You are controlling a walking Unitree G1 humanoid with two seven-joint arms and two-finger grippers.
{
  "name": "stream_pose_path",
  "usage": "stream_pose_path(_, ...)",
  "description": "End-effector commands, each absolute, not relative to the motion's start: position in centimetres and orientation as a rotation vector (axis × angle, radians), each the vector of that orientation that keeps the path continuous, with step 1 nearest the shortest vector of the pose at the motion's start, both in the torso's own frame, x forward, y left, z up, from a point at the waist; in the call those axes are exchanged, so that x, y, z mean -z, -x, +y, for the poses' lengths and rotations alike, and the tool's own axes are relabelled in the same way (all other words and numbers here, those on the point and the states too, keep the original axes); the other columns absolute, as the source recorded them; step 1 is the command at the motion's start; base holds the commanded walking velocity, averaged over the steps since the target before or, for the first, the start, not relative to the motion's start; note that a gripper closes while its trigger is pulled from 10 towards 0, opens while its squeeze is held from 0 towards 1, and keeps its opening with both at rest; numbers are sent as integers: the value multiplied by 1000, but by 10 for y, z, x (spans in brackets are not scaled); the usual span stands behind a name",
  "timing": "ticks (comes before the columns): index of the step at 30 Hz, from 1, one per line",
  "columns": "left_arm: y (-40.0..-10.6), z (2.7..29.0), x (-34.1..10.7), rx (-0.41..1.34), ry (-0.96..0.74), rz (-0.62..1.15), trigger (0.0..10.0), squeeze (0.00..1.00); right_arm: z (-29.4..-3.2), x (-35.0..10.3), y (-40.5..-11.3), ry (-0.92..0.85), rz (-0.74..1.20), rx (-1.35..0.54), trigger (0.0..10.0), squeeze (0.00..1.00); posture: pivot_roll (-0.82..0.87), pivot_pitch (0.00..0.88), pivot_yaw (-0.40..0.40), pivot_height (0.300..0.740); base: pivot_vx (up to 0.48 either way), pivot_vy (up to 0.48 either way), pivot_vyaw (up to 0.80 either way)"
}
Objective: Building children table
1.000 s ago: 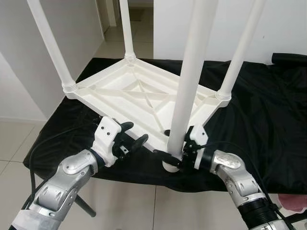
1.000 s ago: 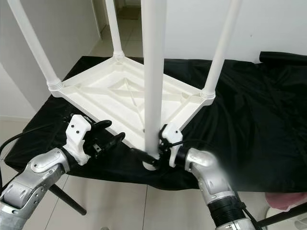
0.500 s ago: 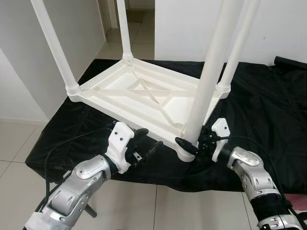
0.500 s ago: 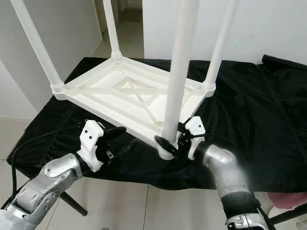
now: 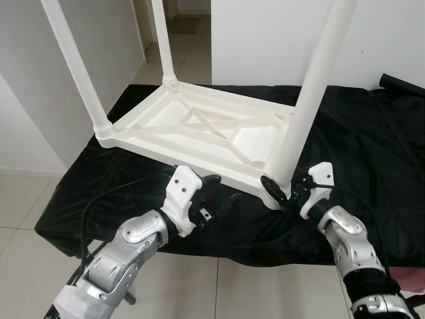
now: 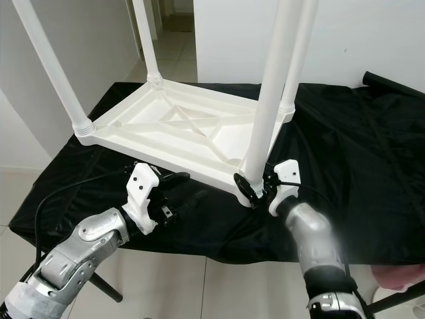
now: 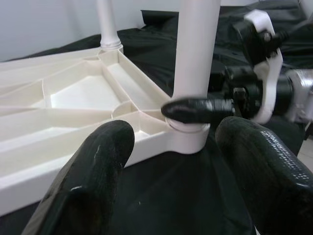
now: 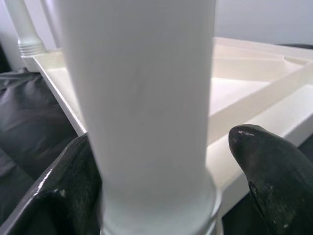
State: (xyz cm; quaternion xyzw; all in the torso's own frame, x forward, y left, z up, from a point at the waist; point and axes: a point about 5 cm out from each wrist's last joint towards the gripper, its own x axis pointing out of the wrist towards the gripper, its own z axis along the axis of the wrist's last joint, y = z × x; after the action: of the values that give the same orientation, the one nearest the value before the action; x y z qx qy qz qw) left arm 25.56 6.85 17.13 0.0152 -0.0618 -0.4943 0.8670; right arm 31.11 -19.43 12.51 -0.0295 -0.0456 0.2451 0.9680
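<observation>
A white plastic children's table [image 5: 199, 126] lies upside down on a black cloth [image 5: 372, 133], its legs pointing up. My right gripper [image 5: 277, 191] is open around the base of the nearest leg [image 5: 309, 100], where the leg meets the table's corner. In the right wrist view the leg [image 8: 142, 98] stands between the two black fingers [image 8: 63, 196]. My left gripper [image 5: 221, 191] hovers open just in front of the table's near edge, to the left of that corner. Its fingers [image 7: 98, 166] hold nothing, and past them stands the same leg [image 7: 195, 63].
The cloth covers a low surface whose front edge runs just under both grippers. Tiled floor lies below, and a white wall stands at the left. A black roll [image 5: 402, 81] rests at the far right, and a pink object [image 5: 415, 279] is on the floor at the lower right.
The nearest leg and its corner have swung to the right and away from me, turning the table on the cloth. My left gripper followed to the right, still open. The view barely shifted.
</observation>
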Motion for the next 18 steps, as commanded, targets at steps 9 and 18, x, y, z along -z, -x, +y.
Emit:
stream_pose_path(9, -249, 56, -169, 1113, -13, -128, 10000, 0, -180, -143, -319, 115, -145, -559, 10000, 0, -51, 27, 99, 740, 0, 0, 0)
stream_pose_path(18, -254, 45, -158, 1049, -60, -78, 10000, 0, -188, -151, -321, 165, -137, -578, 824, 0, -55, 17, 80, 740, 0, 0, 0)
